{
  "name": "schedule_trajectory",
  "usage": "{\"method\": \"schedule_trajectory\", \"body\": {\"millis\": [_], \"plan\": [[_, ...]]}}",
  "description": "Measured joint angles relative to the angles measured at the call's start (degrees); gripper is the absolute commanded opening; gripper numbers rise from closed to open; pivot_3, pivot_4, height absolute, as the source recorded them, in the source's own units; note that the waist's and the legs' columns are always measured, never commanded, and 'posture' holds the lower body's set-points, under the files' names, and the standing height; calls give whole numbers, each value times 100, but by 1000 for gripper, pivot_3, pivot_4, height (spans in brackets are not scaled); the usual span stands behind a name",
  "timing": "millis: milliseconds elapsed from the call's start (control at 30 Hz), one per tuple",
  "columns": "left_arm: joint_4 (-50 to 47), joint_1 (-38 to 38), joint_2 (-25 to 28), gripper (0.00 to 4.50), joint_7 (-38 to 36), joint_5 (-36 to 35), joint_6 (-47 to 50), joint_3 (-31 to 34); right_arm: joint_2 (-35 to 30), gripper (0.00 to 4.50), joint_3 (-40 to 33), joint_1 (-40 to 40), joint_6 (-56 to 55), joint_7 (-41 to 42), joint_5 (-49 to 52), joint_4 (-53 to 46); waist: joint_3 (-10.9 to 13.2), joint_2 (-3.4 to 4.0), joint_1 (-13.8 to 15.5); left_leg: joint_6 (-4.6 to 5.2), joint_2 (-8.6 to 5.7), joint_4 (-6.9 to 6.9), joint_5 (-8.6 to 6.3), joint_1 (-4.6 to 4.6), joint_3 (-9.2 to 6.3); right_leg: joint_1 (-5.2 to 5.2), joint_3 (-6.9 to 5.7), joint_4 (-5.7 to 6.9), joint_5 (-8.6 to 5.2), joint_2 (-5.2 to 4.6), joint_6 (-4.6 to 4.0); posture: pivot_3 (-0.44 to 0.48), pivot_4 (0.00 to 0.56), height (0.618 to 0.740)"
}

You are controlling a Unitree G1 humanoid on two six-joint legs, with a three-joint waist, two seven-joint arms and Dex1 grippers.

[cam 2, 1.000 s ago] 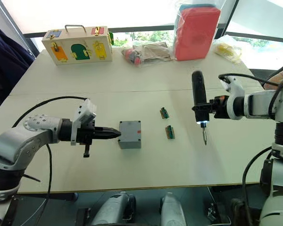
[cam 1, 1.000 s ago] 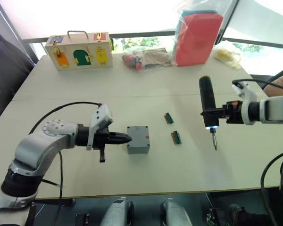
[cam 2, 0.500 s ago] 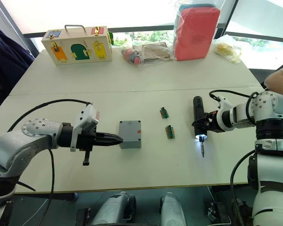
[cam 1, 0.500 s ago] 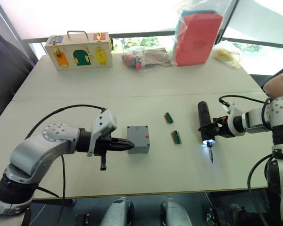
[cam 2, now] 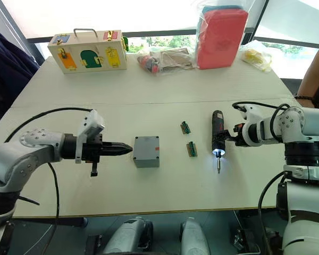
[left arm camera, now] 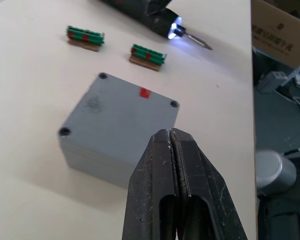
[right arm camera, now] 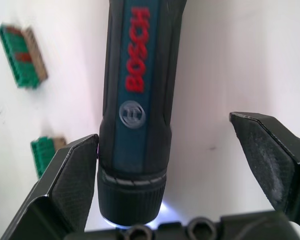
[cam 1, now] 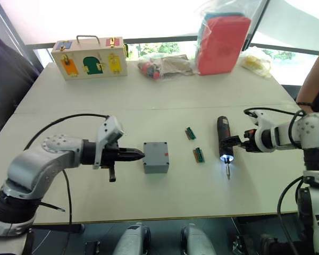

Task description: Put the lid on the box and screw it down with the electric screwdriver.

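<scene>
The grey box (cam 1: 156,157) stands on the table in the middle, and its red mark faces up. The lid (left arm camera: 121,116) lies flat on top of it, with dark screw holes at the corners. My left gripper (cam 1: 141,154) is shut on nothing, its tips just left of the box and a little apart from it. The electric screwdriver (cam 1: 223,139) lies flat on the table to the right, its tip light on and its bit pointing toward the near edge. My right gripper (right arm camera: 165,132) is open around the tool's body, with one finger (right arm camera: 72,172) close beside it.
Two small green strips (cam 1: 190,133) (cam 1: 199,154) lie between the box and the screwdriver. At the far edge are a wooden box with coloured doors (cam 1: 89,57), bagged items (cam 1: 165,65), a red package (cam 1: 222,36) and a yellow bag (cam 1: 257,60). A person's arm (cam 1: 316,74) is at the right.
My right gripper brought the screwdriver down from a slight tilt in the air to flat on the table and opened. My left gripper stayed shut beside the box.
</scene>
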Motion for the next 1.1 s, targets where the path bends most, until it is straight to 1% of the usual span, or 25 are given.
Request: {"method": "schedule_trajectory", "body": {"millis": [100,200,267,300,367,400,467,567,667,767,900,1100], "plan": [[57,129,99,0,90,-235,204,410,-11,4479,-444,-61,-47,178,81,-545,1,0,-7,-1,3,-4,0,0,0,-3,0,0,-1,3,1,0,150,740],[42,368,192,0,163,-513,426,786,25,4479,-964,-44,-92,567,441,-1220,1,1,-6,-1,4,-5,0,0,0,-4,1,-1,-1,3,2,0,150,740],[-59,606,225,0,216,-708,572,1006,13,4479,-1214,252,-416,1016,756,-1945,0,-1,1,0,6,-7,0,0,-3,0,-1,-4,-2,4,2,0,150,740],[-151,804,265,0,240,-855,673,1129,-8,4479,-1290,649,-807,1381,886,-2549,-1,-3,18,0,6,-6,0,0,-8,3,-1,-7,-2,3,2,0,150,740],[-304,1195,360,0,260,-1008,797,1313,-11,4479,-1336,1341,-1245,1845,1061,-3299,0,-6,27,0,5,-5,-1,1,-11,10,0,-13,-1,-2,3,0,150,740],[-427,1499,460,0,245,-1051,822,1397,-23,4479,-1325,1868,-1591,2145,1085,-3749,0,-6,28,1,5,-5,-2,4,-9,13,2,-13,-2,-4,2,0,150,740],[-541,1874,550,0,199,-1060,822,1474,-79,4479,-1195,2609,-2127,2611,977,-4228,2,-3,32,2,2,-4,-3,10,-6,13,4,-10,-1,-9,2,0,150,740],[-733,2481,699,0,73,-1099,791,1658,-408,4479,-935,3823,-3006,3392,667,-4802,0,-5,90,0,9,-6,-5,24,-7,25,5,-17,-14,-16,-21,0,150,740],[-919,3291,1020,0,-101,-1070,806,1707,-519,4479,-680,4837,-3456,3956,486,-5017,0,-4,126,0,13,-11,-7,27,-7,29,6,-30,-16,-19,-26,0,150,740],[-1164,3765,1040,0,-180,-1063,707,1717,-752,4479,-543,5216,-3684,4282,433,-5108,1,4,135,-2,15,-12,-8,26,-6,32,6,-54,-14,-26,-35,0,150,740],[-1303,3950,856,0,-111,-1227,686,1722,-985,4479,-529,5365,-3762,4559,465,-5114,1,3,159,2,15,-13,-14,31,-10,28,0,-76,-14,-30,-36,0,150,740],[-1305,3932,783,0,71,-1386,683,1728,-1139,4479,-372,5374,-3790,4686,475,-5104,1,3,144,6,15,-15,-18,29,-9,30,0,-81,-13,-31,-36,0,150,740]]}}
